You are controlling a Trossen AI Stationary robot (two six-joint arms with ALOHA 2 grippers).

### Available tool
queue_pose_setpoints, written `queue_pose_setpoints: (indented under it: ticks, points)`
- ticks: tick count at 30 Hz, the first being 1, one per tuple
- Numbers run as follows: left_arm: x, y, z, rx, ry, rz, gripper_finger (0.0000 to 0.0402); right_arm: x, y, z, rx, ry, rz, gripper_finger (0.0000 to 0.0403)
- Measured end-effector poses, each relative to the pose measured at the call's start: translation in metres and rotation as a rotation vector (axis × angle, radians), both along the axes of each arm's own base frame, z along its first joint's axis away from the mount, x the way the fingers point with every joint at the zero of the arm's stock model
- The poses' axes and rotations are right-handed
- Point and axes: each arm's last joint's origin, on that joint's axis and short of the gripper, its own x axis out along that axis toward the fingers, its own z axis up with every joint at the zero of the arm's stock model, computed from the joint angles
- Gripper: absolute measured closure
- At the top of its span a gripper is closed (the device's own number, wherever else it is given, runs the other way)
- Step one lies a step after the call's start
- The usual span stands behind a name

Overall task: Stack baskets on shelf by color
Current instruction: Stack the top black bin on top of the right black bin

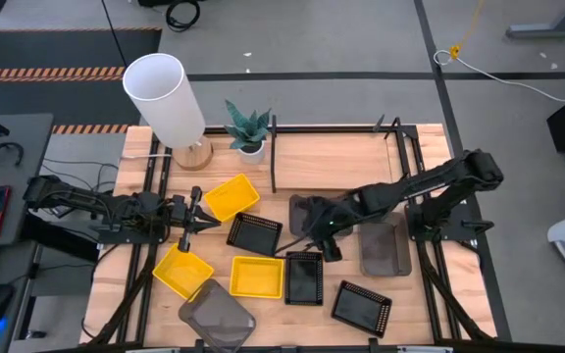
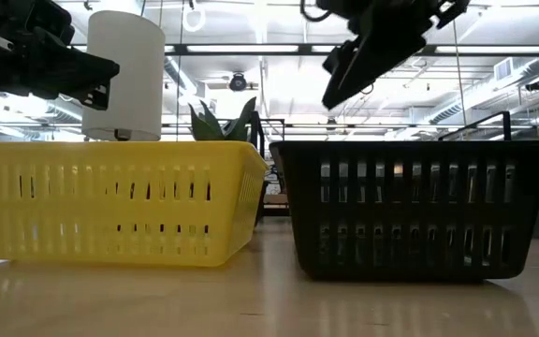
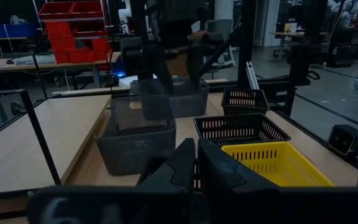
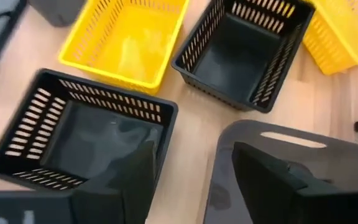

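Note:
Yellow, black and smoky-grey baskets lie scattered on the wooden table in front of the shelf [image 1: 333, 162], a black rod frame over a light board. My right gripper [image 4: 194, 180] hangs open above the table's middle. Below it a black basket [image 4: 86, 140] stands beside a grey basket [image 4: 278, 149]. Its fingers touch neither. My left gripper [image 1: 202, 224] is shut, level and empty at the left, between a yellow basket [image 1: 231, 196] and another yellow one [image 1: 182, 271].
A white cylinder lamp [image 1: 165, 96] and a potted plant [image 1: 249, 132] stand at the far left of the table. More baskets sit near the front edge: yellow [image 1: 257, 277], black [image 1: 362, 306], grey [image 1: 217, 316]. A grey basket [image 1: 383, 247] lies under the right arm.

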Motion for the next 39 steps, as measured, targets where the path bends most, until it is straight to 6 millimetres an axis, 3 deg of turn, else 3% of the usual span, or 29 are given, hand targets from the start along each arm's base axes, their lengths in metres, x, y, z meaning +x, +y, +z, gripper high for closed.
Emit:
queue_pose_setpoints:
  ticks: [10, 16, 26, 31, 39]
  points:
    - [0.000, 0.000, 0.000, 0.000, -0.001, 0.000, 0.0367, 0.034, 0.006, -0.022, -0.041, 0.099, -0.101, 0.0195]
    - [0.000, 0.000, 0.000, 0.000, 0.000, 0.000, 0.0375, 0.041, 0.005, -0.039, -0.125, 0.127, -0.152, 0.0195]
    - [0.000, 0.000, 0.000, 0.000, 0.000, 0.000, 0.0366, 0.052, 0.001, -0.065, -0.095, 0.166, -0.229, 0.0207]
    - [0.000, 0.000, 0.000, 0.000, 0.000, 0.000, 0.0371, 0.054, -0.003, -0.068, -0.069, 0.160, -0.276, 0.0246]
    - [0.000, 0.000, 0.000, 0.000, 0.000, 0.000, 0.0372, 0.054, -0.004, -0.067, -0.051, 0.165, -0.270, 0.0355]
